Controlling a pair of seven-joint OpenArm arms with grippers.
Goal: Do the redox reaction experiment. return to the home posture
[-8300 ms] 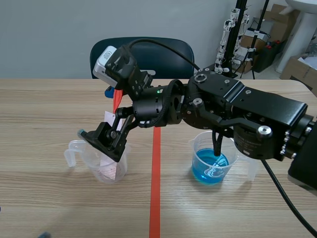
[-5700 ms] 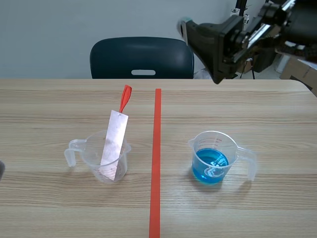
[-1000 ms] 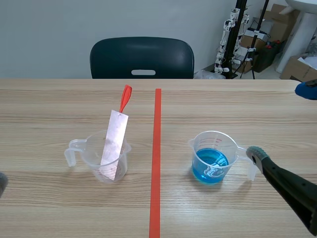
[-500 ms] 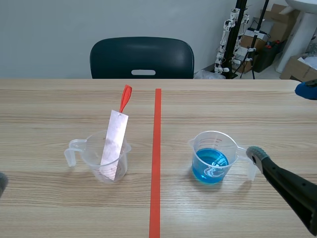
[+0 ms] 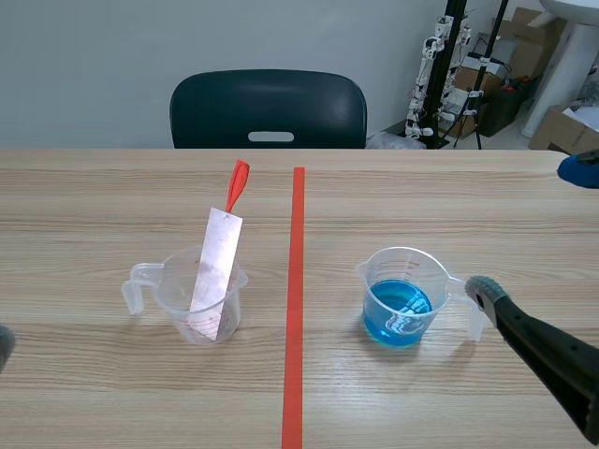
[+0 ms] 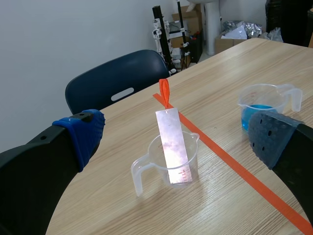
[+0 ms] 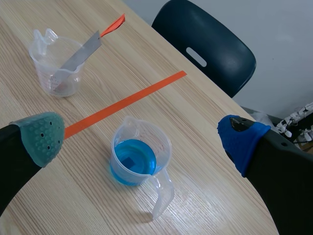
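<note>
A clear plastic beaker (image 5: 192,304) stands left of the tape line, and a metal strip (image 5: 215,271) with a red tag (image 5: 237,185) leans in it. A second beaker (image 5: 402,299) on the right side holds blue liquid. My right gripper (image 5: 529,230) is open at the table's right edge, apart from the blue beaker (image 7: 142,147), which lies ahead of and below its fingers. My left gripper (image 6: 176,134) is open too, well back from the clear beaker (image 6: 171,166) and the strip (image 6: 171,142). Only a sliver of the left arm (image 5: 3,344) shows in the scene view.
An orange-red tape line (image 5: 296,299) runs down the table's middle. A dark blue chair (image 5: 269,110) stands behind the far edge. Boxes and a stand (image 5: 449,65) sit on the floor at the back right.
Nothing has moved in the last second. Earlier, the right arm left the strip standing in the clear beaker and drew back to the right side.
</note>
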